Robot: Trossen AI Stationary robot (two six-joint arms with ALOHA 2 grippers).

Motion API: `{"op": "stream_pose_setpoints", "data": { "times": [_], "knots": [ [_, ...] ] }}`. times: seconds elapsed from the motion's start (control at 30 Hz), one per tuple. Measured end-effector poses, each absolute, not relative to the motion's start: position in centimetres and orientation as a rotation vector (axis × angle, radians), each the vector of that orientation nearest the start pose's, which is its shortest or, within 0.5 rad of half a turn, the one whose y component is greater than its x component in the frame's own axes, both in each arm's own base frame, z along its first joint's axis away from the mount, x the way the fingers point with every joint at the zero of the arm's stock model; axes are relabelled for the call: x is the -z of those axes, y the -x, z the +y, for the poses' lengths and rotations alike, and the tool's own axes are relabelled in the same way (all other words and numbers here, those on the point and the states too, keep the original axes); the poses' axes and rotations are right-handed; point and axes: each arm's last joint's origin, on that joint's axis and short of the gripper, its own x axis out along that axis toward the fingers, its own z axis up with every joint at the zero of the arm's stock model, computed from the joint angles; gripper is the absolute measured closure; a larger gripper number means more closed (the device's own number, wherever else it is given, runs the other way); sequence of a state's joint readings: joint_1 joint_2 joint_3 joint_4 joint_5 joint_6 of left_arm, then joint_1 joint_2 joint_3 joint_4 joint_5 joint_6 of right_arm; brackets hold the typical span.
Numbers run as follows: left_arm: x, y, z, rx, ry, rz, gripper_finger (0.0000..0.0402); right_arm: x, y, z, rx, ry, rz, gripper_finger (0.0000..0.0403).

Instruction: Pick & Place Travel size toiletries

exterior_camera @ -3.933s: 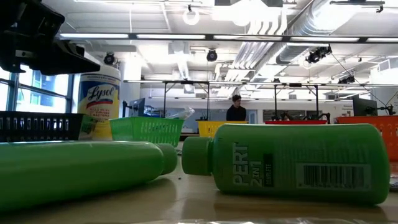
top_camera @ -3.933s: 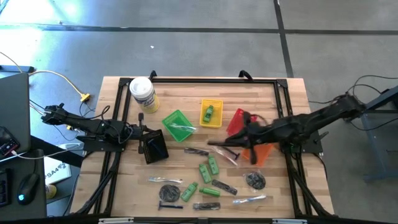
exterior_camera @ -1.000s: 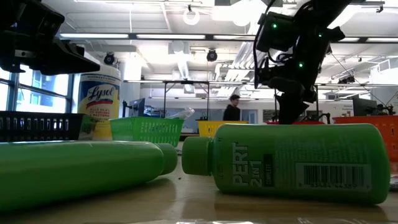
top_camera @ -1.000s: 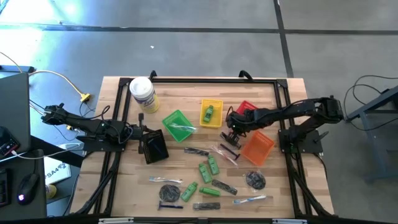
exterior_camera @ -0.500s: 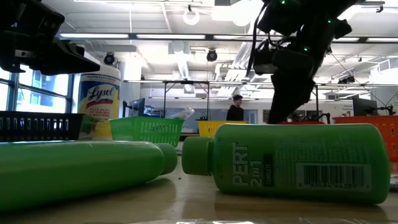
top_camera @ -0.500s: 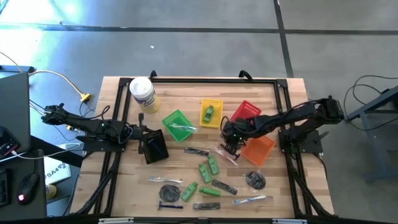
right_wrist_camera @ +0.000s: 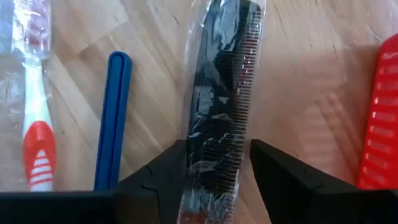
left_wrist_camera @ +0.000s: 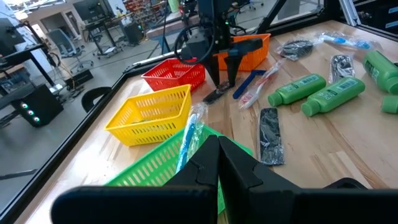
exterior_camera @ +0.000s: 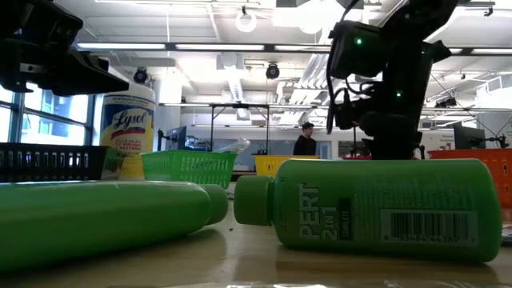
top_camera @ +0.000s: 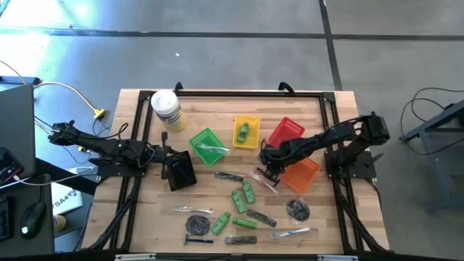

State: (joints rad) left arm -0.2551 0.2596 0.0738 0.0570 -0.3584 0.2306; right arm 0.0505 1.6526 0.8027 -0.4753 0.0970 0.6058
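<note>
Near the table's middle, right gripper (right_wrist_camera: 214, 165) low over the wood, fingers spread around a wrapped black comb (right_wrist_camera: 217, 106), red basket (top_camera: 288, 131) at one o'clock, left gripper (left_wrist_camera: 217, 163) pressed together at nine o'clock.

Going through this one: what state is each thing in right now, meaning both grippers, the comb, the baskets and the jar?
right gripper: open, fingers either side of the comb
wrapped comb: lying flat, not gripped
left gripper: shut, holding nothing
yellow basket: upright, one green bottle inside
green basket: upright, one clear-wrapped piece inside
red basket: upright, nothing visible inside
jar: upright, lid on
</note>
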Motion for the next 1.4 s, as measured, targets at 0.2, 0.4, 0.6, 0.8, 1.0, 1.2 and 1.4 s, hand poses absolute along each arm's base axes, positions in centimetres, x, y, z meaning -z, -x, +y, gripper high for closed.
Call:
{"op": "stream_pose_setpoints", "data": {
  "times": [0.2, 0.4, 0.6, 0.8, 1.0, 1.2, 1.4],
  "knots": [
    [-17.3, -11.0, -1.8, -0.089, -0.269, 0.134, 0.0402, -12.4, -27.2, 1.1, 0.441, -0.402, 1.277, 0.0251],
    [-17.3, -11.0, -1.8, -0.091, -0.269, 0.135, 0.0402, -12.4, -27.6, 1.1, 0.426, -0.402, 1.252, 0.0323],
    [-17.2, -11.0, -1.8, -0.091, -0.27, 0.138, 0.0402, -12.6, -27.9, 1.1, 0.398, -0.407, 1.21, 0.0394],
    [-17.2, -11.0, -1.8, -0.09, -0.27, 0.138, 0.0402, -13.4, -28.0, 1.3, 0.423, -0.344, 1.206, 0.04],
    [-17.2, -11.0, -1.8, -0.089, -0.271, 0.139, 0.0402, -16.5, -29.4, 2.2, 0.423, -0.255, 1.151, 0.04],
    [-17.2, -11.0, -1.8, -0.086, -0.271, 0.141, 0.0402, -18.8, -30.7, 3.1, 0.396, -0.221, 1.114, 0.04],
    [-17.2, -11.0, -1.8, -0.086, -0.27, 0.14, 0.0402, -19.5, -30.8, 3.5, 0.398, -0.202, 1.119, 0.04]
  ]
}}
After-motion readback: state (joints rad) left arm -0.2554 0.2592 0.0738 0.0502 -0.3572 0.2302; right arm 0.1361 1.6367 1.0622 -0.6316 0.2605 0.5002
